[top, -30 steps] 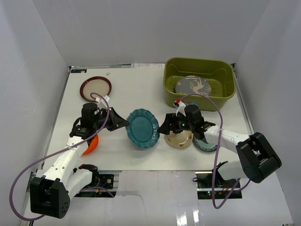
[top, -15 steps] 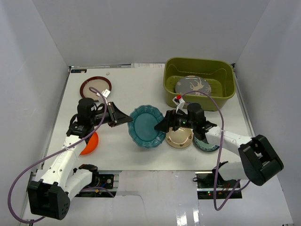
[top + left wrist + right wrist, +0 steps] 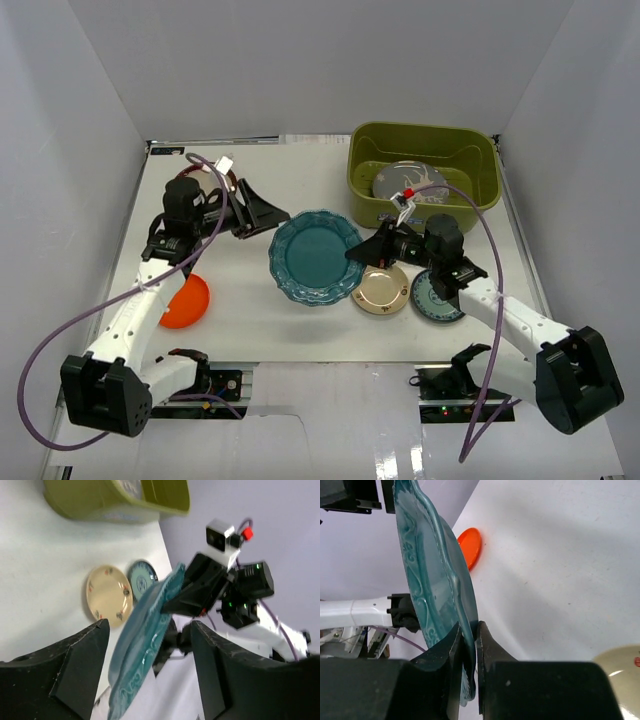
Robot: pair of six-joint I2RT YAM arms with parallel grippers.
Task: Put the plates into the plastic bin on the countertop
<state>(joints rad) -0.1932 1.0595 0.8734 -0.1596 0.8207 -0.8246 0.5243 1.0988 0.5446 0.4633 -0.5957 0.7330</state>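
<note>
- White walls enclose the flat white countertop (image 3: 250,320). The olive-green rectangular plastic bin (image 3: 358,178) stands at its far right corner, with a grey deer-patterned round plate (image 3: 420,178) already lying inside.
- The large teal scalloped plate (image 3: 315,257) is mid-table in the overhead view, between the two arms. The wrist views show it from the side and, by my reading, clear of the surface.
- The right gripper (image 3: 467,630) has its fingers pinched on the plate's rim, one on each face of the scalloped edge.
- The left gripper (image 3: 150,625) has its fingers spread wide, straddling the opposite edge. I cannot tell whether either pad touches the plate.
- A small round gold plate (image 3: 381,290) and a small blue-green patterned plate (image 3: 437,297) lie near the right arm, and a round orange plate (image 3: 185,302) lies beside the left arm.
- To do this step well, hold the pinch firm, because one grip on the rim of a wide dish invites it to swing or slip.
- The left fingers should either close to share the load or back away before the carry, so they don't snag the rim.
- Raise the low edge above the bin's near wall, level the dish, and set it on the grey plate instead of dropping it.
</note>
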